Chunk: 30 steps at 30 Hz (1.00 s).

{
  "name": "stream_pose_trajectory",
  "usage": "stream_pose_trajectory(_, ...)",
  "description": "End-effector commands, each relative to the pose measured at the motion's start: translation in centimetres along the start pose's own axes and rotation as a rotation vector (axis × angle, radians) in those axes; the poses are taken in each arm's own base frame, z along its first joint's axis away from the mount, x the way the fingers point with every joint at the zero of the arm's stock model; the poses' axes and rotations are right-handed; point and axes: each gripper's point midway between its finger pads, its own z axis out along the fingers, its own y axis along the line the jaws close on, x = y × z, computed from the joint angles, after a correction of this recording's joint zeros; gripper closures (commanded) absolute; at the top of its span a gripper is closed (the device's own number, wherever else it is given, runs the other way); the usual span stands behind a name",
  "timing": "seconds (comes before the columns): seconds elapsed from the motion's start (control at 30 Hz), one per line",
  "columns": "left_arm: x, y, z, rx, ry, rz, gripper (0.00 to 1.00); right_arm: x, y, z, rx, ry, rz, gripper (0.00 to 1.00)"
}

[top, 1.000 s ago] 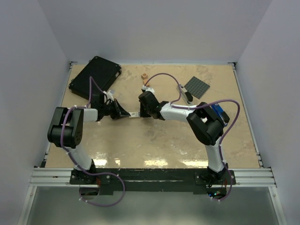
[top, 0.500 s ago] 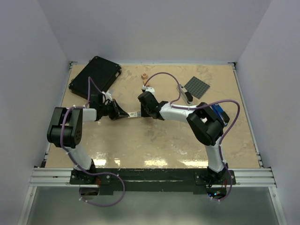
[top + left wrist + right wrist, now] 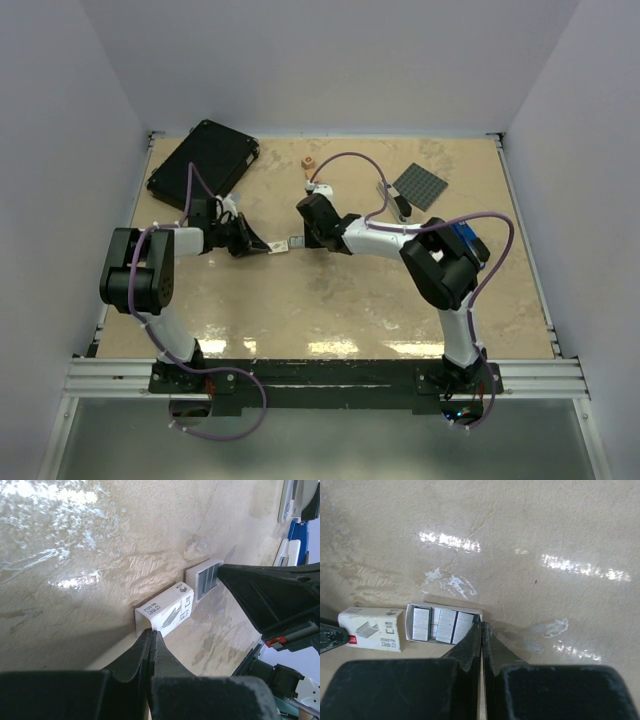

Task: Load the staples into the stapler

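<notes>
Two claws face each other near the middle of a tan, stone-patterned table point(image 3: 330, 300). Its glossy top throws back streaks of the overhead light, brightest along the near edge. Plain white walls point(image 3: 330, 60) close it in on three sides, and an aluminium rail point(image 3: 320, 378) carries the arm bases at the front.

The left claw point(image 3: 260, 243) point(image 3: 150, 637) is pressed fully together, its tips against the near end of a white cardboard sleeve point(image 3: 277, 246) point(image 3: 167, 611) point(image 3: 370, 622) lying flat on the table. I cannot tell whether it pinches the card. Just beside the sleeve sits an open tray with the staples point(image 3: 297, 241) point(image 3: 205, 577) point(image 3: 442, 625), grey blocks lying side by side. The right claw point(image 3: 304, 237) point(image 3: 481, 630) is also closed tight, its tips at the tray's far corner.

The stapler point(image 3: 397, 204) lies well apart, towards the back right, next to a grey studded plate point(image 3: 420, 185). A blue stapler point(image 3: 466, 240) shows by the right arm's elbow. A black case point(image 3: 205, 158) fills the back left corner, and a small orange piece point(image 3: 308, 162) sits behind the claws.
</notes>
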Motion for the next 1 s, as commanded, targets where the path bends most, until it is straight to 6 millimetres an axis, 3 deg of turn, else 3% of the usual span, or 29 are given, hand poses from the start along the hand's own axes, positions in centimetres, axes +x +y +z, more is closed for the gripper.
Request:
stream_pose_trajectory(0.0,-1.2,0.5,-0.3,-0.028,-0.013,0.037,1.00,-3.1,-1.1,-1.4,0.039,-0.063,0.002,1.00)
stream_pose_trajectory(0.23,-2.0,1.6,-1.1,-0.077,-0.030,0.027,1.00,-3.1,-1.7,-1.5,0.050,-0.060,-0.004,1.00)
stream_pose_trajectory(0.43,-3.8,2.9,-2.3,-0.129,-0.084,0.019,0.99,-3.1,-1.8,-1.5,0.048,-0.059,-0.004,1.00)
stream_pose_trajectory(0.73,-4.8,2.4,-3.1,-0.148,-0.127,0.057,0.64,-4.6,-1.3,-2.7,0.025,-0.097,-0.004,0.82)
stream_pose_trajectory(0.93,-5.6,1.9,-4.1,-0.179,-0.164,0.092,0.47,-6.4,-1.0,-4.4,0.012,-0.141,-0.006,0.70)
stream_pose_trajectory(0.97,-5.8,1.7,-4.5,-0.182,-0.176,0.102,0.45,-6.8,-0.9,-4.9,0.006,-0.151,-0.007,0.64)
